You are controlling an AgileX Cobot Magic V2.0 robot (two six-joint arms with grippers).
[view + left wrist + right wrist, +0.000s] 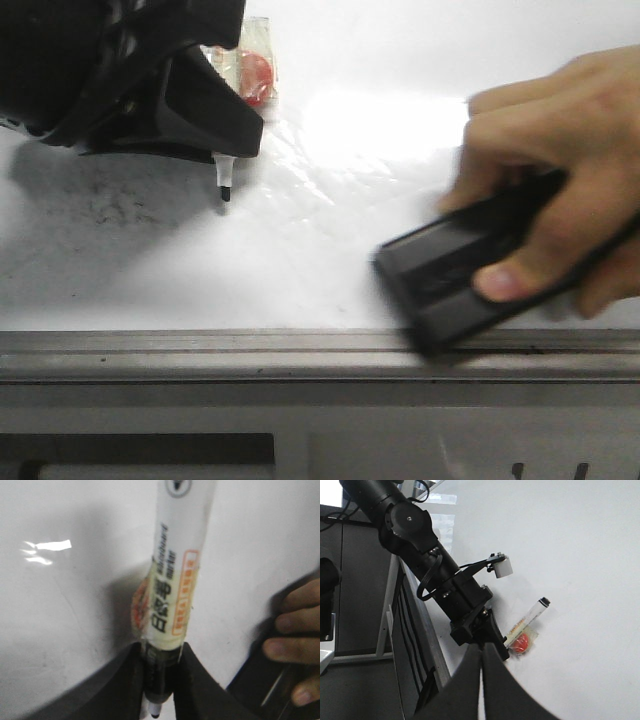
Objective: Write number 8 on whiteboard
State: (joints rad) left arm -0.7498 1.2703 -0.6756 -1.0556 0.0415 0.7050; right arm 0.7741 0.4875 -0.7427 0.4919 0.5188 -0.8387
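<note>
The whiteboard [330,230] is glossy white with a bright reflection and faint grey smudges at the left. No number 8 shows on it. My left gripper [215,115] is shut on a white marker [222,175], tip down, at or just off the board. In the left wrist view the left gripper [161,655] clamps the marker [175,580] by its dark end. My right gripper [481,650] is shut and empty, off the board, looking at the left arm [435,575] and the marker [527,617]. It is out of the front view.
A person's hand [560,170] holds a black eraser [460,270] on the board at the right, by the grey metal ledge [200,355]. Hand [295,625] and eraser [260,690] also show in the left wrist view.
</note>
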